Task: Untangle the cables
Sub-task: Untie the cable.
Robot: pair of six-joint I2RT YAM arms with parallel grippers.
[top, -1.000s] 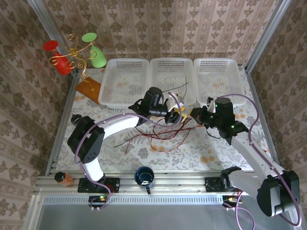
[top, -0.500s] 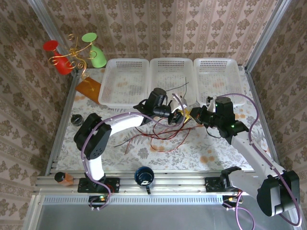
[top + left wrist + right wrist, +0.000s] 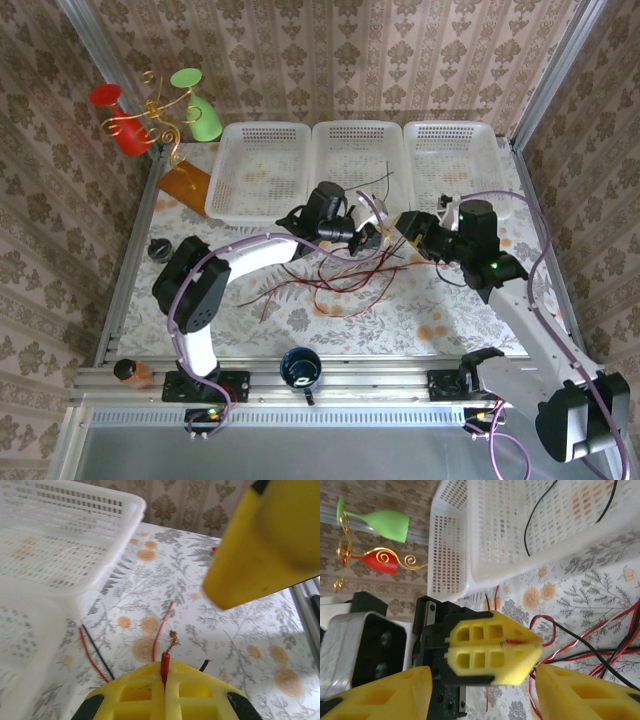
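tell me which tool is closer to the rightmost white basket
Right. The right tool sits just off the near left corner of the rightmost white basket; the left tool is a little farther left, in front of the middle basket.

The worktop is covered with a pale cloth printed with grey leaves and orange flowers, framed by metal rails. Three white plastic baskets stand in a row along its far edge: a left basket, a middle basket and a right basket, side by side. Red and black cables lie in a loose tangle at the middle, just in front of the baskets. An orange board lies at the far left corner, beside the left basket. A small black round thing sits near the left rail. A dark blue mug stands at the near edge.
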